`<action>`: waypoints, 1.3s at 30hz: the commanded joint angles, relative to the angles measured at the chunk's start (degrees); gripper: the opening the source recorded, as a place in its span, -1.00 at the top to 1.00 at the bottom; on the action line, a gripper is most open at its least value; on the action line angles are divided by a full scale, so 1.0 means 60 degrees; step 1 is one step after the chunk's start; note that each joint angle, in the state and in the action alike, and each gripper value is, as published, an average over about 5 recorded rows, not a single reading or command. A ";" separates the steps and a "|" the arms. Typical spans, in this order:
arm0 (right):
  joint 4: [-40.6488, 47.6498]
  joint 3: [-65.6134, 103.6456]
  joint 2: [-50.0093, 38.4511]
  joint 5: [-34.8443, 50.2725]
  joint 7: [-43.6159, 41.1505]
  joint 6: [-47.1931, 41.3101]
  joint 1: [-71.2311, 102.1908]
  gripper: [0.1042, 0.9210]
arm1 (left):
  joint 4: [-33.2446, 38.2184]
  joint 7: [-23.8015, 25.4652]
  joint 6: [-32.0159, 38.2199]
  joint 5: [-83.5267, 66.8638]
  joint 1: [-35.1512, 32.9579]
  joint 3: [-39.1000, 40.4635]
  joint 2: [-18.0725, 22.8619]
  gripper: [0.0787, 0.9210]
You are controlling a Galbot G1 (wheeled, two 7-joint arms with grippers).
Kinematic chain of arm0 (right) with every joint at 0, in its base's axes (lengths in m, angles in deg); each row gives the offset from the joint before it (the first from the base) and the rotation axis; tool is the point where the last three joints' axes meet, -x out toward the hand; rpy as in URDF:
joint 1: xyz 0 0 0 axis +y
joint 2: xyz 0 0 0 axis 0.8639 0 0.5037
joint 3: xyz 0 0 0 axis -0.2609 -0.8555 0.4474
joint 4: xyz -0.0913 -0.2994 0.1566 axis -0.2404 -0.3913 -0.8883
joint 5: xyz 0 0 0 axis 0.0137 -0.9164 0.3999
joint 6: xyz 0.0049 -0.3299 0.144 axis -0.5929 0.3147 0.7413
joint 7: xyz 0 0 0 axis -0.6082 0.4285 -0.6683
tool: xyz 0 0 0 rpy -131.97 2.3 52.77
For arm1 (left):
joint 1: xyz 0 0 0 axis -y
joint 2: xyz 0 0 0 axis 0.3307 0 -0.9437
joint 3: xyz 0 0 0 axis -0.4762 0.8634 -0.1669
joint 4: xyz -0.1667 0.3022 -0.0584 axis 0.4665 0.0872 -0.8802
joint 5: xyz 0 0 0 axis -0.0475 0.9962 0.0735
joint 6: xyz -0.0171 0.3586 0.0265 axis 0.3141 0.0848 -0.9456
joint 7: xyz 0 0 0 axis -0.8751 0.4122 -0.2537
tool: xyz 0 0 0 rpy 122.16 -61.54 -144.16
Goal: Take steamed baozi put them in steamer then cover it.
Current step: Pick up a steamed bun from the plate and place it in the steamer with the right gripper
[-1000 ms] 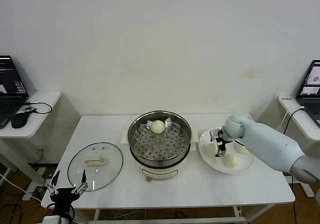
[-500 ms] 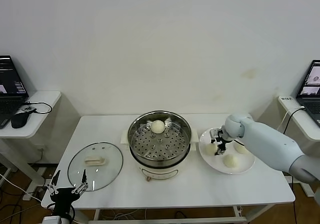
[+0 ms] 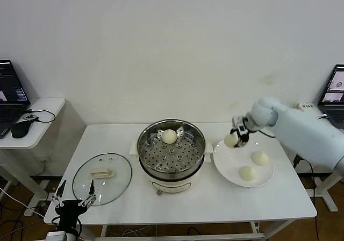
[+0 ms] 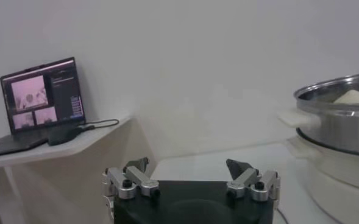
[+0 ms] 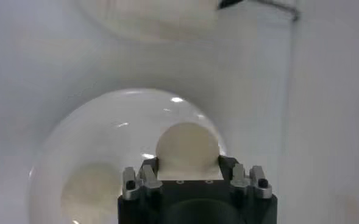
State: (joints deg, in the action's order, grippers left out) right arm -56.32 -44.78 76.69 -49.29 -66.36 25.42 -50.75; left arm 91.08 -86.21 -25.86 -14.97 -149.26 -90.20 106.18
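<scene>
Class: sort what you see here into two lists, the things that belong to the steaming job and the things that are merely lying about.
Belonging to the job:
right gripper, shut on a baozi
baozi in the steamer
two baozi on the plate
steamer
glass cover
white plate

Lying about:
laptop
mouse
side table
left gripper, open, parked

The right arm is a smooth pale blue-white shell, pretty chunky. Both grippers are black blocks with silver finger mounts and dark screws.

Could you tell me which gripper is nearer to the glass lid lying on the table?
The left gripper: it hangs open just off the table's front edge beside the glass lid. The right gripper is beyond the steamer, holding a baozi.
</scene>
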 commanded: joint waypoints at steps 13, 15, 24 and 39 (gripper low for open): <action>-0.1511 -0.1858 0.2410 0.4366 0.1436 -0.2413 -0.2537 -0.30 | 0.0055 -0.0003 0.0017 0.0001 0.0040 -0.0071 0.0015 -0.77; -0.1359 -0.1851 0.2861 0.4483 0.1632 -0.2635 -0.2197 -0.30 | 0.0074 -0.0005 0.0024 -0.0001 0.0014 -0.0114 0.0036 -0.77; -0.0801 -0.1979 0.4145 0.4648 0.2249 -0.3438 -0.1019 -0.30 | 0.0093 -0.0016 0.0047 0.0005 -0.0068 -0.0245 0.0132 -0.77; -0.0324 -0.1998 0.4727 0.4530 0.2754 -0.3966 -0.0134 -0.30 | 0.0107 -0.0019 0.0065 0.0026 -0.0039 -0.0162 0.0207 -0.77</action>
State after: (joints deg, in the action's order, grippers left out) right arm -58.67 -56.29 103.11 -22.96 -50.96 3.46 -53.21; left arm 91.75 -86.30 -25.48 -14.84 -149.49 -91.13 107.41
